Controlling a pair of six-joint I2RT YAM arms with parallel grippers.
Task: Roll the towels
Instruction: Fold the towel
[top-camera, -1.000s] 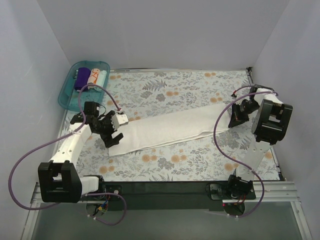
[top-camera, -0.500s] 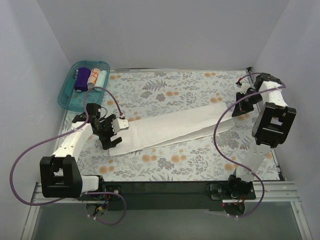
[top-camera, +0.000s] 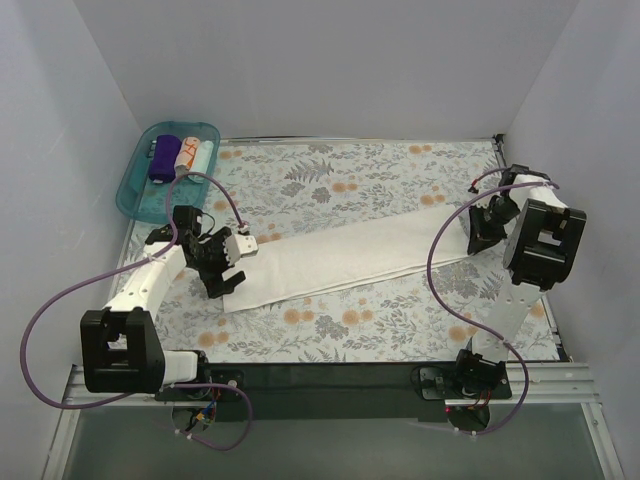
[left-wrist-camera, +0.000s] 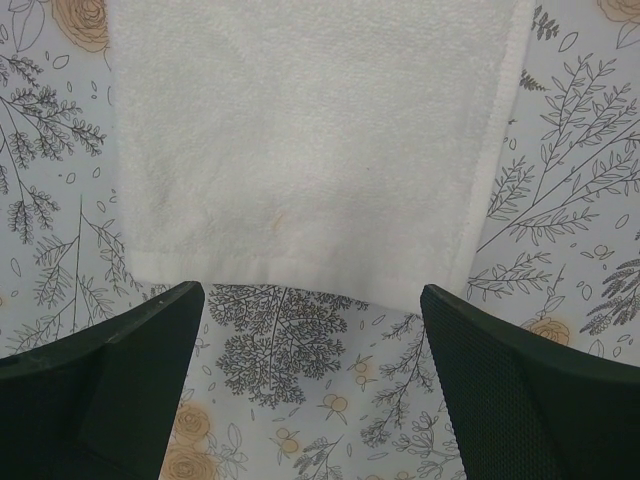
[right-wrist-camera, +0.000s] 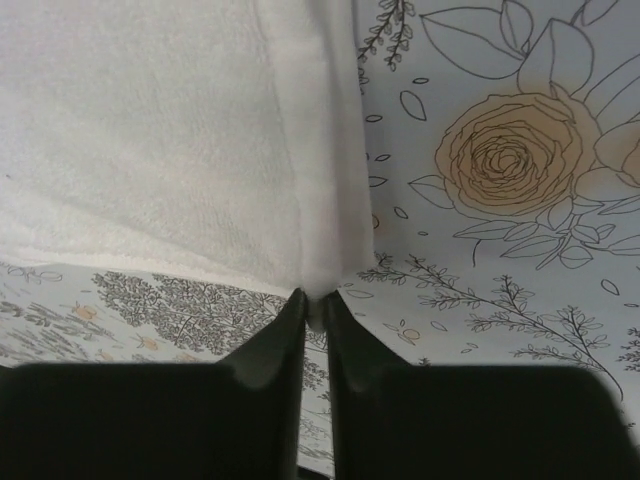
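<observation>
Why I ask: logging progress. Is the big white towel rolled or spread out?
Spread out, not rolled: the white towel lies as a long flat strip across the floral sheet.

White towel (left-wrist-camera: 300, 140): cloth, terry pile, matt, stitched hem.
Floral sheet (left-wrist-camera: 560, 200): smooth, matt print.
Tray (top-camera: 138, 196): translucent plastic, glossy.
Left gripper fingers (left-wrist-camera: 520, 390): black, matt, dimpled pad.

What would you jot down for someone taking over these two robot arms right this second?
Left gripper: open, above the left end of the white towel, holding nothing.
Right gripper: shut on the towel's right end, pinching its edge.
Towel: spread as a long flat strip across the floral sheet, not yet rolled.
Done: purple roll, white-orange roll and pale teal roll lie in the teal tray.
Left: roll the white towel, probably from the left end.
</observation>
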